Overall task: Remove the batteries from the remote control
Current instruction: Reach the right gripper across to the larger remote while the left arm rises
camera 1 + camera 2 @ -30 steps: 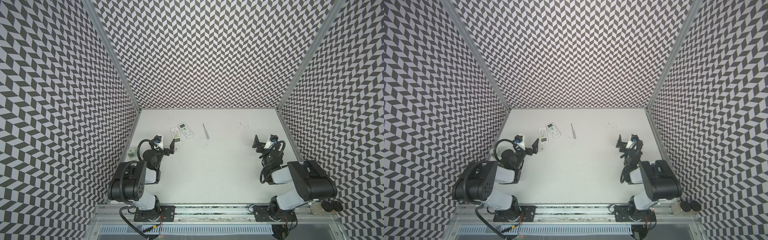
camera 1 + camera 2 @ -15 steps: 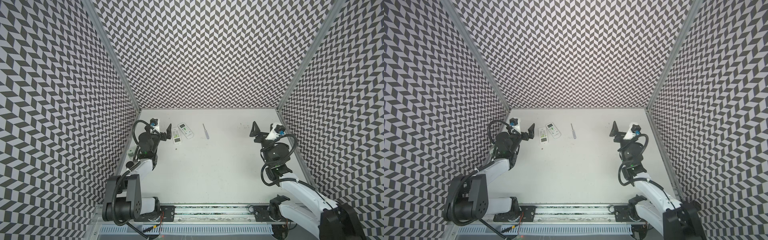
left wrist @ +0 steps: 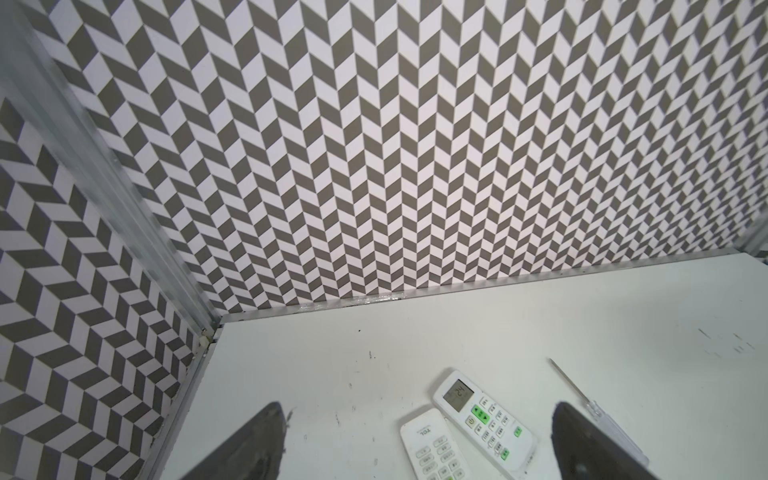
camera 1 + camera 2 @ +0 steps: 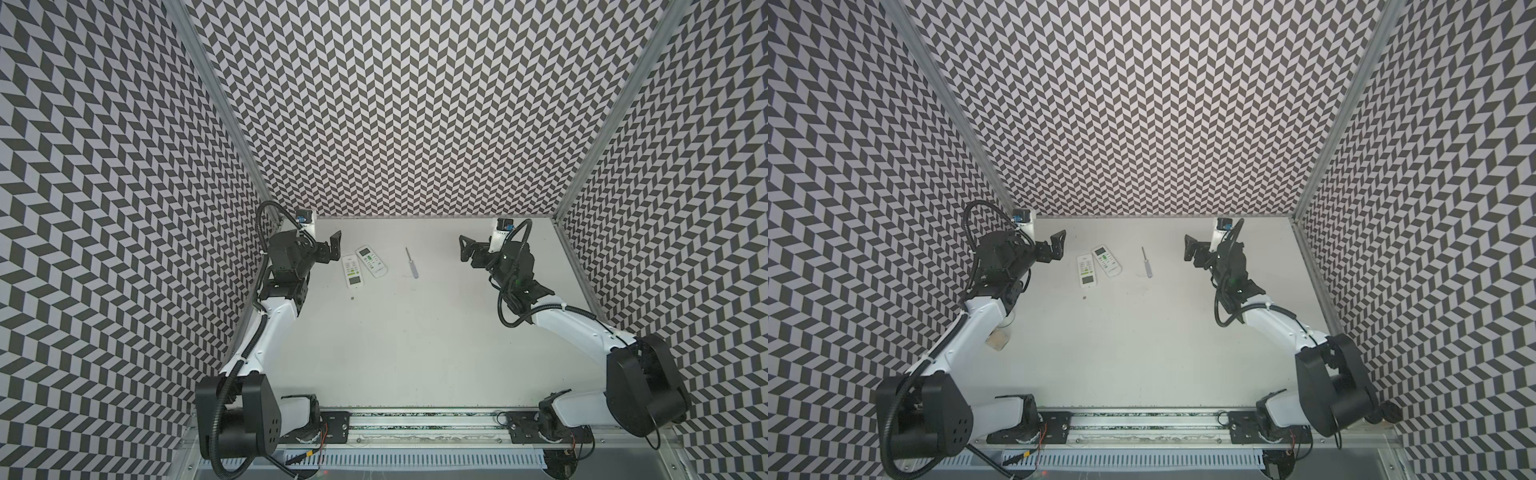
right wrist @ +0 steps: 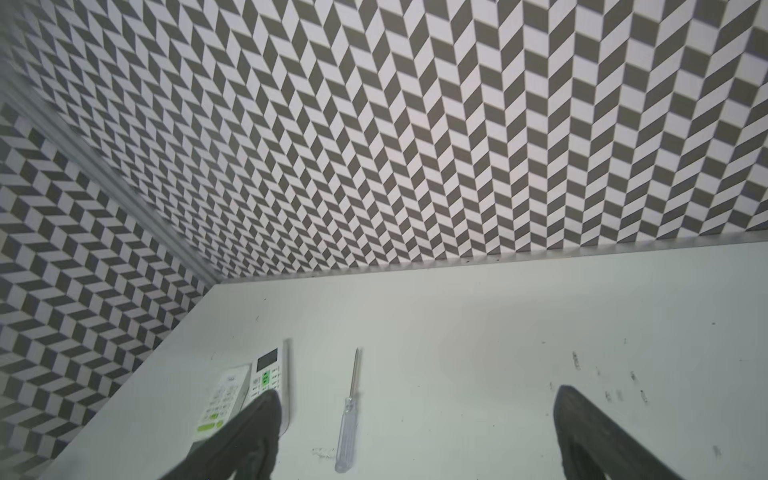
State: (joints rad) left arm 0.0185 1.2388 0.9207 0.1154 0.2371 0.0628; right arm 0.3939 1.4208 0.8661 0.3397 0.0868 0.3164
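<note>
Two white remote controls lie side by side, buttons up, at the back left of the table: one [image 4: 352,271] [image 4: 1086,270] [image 3: 432,449] nearer, one with a display [image 4: 371,261] [image 4: 1106,260] [image 3: 484,419] [image 5: 270,374] beside it. The batteries are hidden. My left gripper [image 4: 333,248] [image 4: 1057,245] [image 3: 417,409] hovers open just left of the remotes, holding nothing. My right gripper [image 4: 464,248] [image 4: 1190,248] [image 5: 415,392] hangs open and empty on the right, pointing toward the back wall.
A thin screwdriver with a clear handle [image 4: 411,262] [image 4: 1146,262] [image 5: 347,428] lies right of the remotes. A small pale container [image 4: 998,338] stands by the left arm near the left wall. Patterned walls enclose three sides of the table.
Both arms have unfolded from their tucked pose near the front and stretched toward the back of the table. Both grippers stayed open. Remotes and screwdriver have not moved.
</note>
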